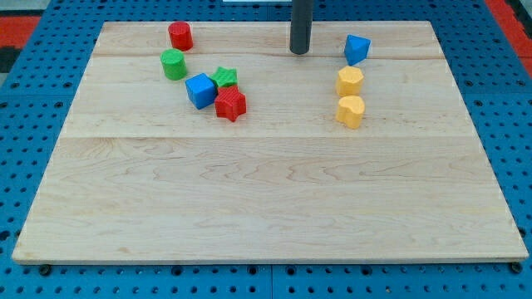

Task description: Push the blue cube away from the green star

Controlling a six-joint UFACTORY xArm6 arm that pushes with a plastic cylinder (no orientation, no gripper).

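The blue cube (pixel 200 90) sits at the upper left of the wooden board (pixel 266 199). It touches the green star (pixel 224 77) on its right and the red star (pixel 230 105) at its lower right. My tip (pixel 299 51) stands near the view's top centre, well to the right of the blue cube and the green star, touching no block.
A red cylinder (pixel 180 36) and a green cylinder (pixel 174 64) lie up and left of the cube. At the right are a blue block (pixel 357 49) and two yellow blocks (pixel 350 80) (pixel 351 110). Blue pegboard surrounds the board.
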